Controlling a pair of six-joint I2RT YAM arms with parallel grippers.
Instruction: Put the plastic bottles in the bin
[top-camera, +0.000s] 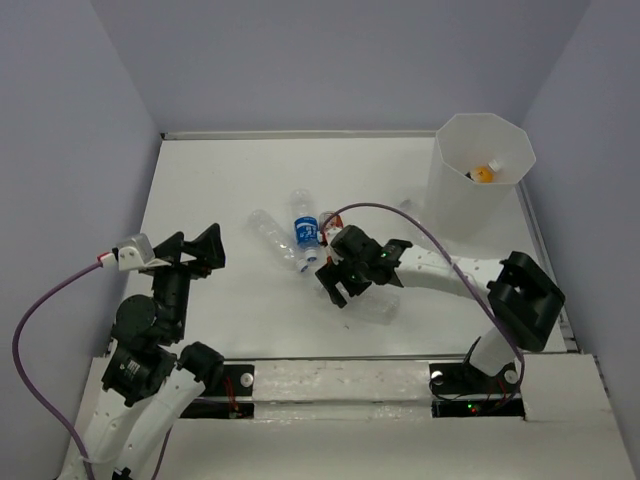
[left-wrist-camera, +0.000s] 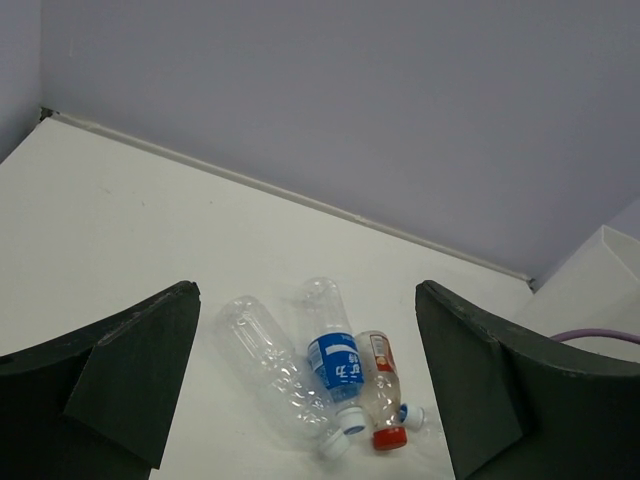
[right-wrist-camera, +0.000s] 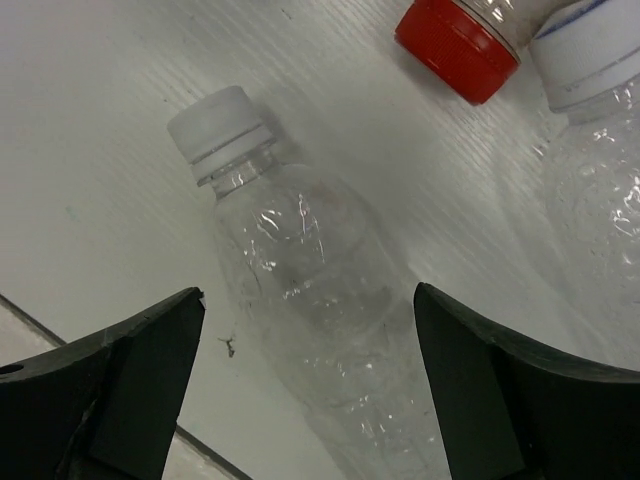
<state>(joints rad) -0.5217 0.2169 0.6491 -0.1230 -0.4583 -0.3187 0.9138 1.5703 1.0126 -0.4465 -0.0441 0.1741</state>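
Observation:
My right gripper (top-camera: 337, 285) (right-wrist-camera: 310, 390) is open and hangs low over a clear crinkled bottle with a white cap (right-wrist-camera: 305, 300). The bottle lies between the fingers, and I see no contact. It also shows in the top view (top-camera: 382, 305). Beyond it lie a red-capped bottle (right-wrist-camera: 457, 36) (left-wrist-camera: 381, 384), a blue-labelled bottle (top-camera: 304, 231) (left-wrist-camera: 336, 361) and a long clear bottle (top-camera: 271, 237) (left-wrist-camera: 268, 358). The bin (top-camera: 462, 205) stands at the far right with an orange-filled bottle (top-camera: 483, 173) inside. My left gripper (top-camera: 203, 251) (left-wrist-camera: 305, 400) is open and empty, left of the bottles.
The table's back edge meets the wall behind the bottles (left-wrist-camera: 300, 195). The bin's wall (left-wrist-camera: 590, 285) shows at the right of the left wrist view. A purple cable (top-camera: 400, 215) arcs over the right arm. The table's near seam (right-wrist-camera: 60, 335) runs just beside the right fingers.

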